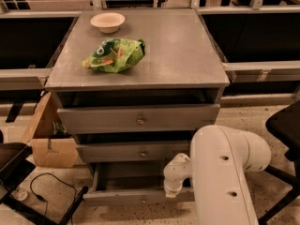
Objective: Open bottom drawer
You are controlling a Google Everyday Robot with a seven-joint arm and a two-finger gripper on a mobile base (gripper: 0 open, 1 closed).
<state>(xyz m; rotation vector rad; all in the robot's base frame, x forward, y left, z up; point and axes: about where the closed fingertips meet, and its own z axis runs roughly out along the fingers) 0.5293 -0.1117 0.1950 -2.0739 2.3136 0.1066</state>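
The grey cabinet (140, 118) has three drawers. The bottom drawer (126, 197) stands pulled out toward me, and its shallow grey tray (131, 175) shows behind its narrow front. Its knob is visible from here. My white arm (225, 172) reaches in from the lower right. My gripper (172, 190) is at the right part of the bottom drawer's front edge, pointing down, mostly hidden by the wrist. The middle drawer (143, 152) and the top drawer (139, 120) each show a small round knob and stand slightly out.
A green bag (114, 55) and a cream bowl (108, 21) lie on the cabinet top. A cardboard box (49, 139) stands at the left. A black cable (51, 191) and a dark chair (286, 130) are on the floor at either side.
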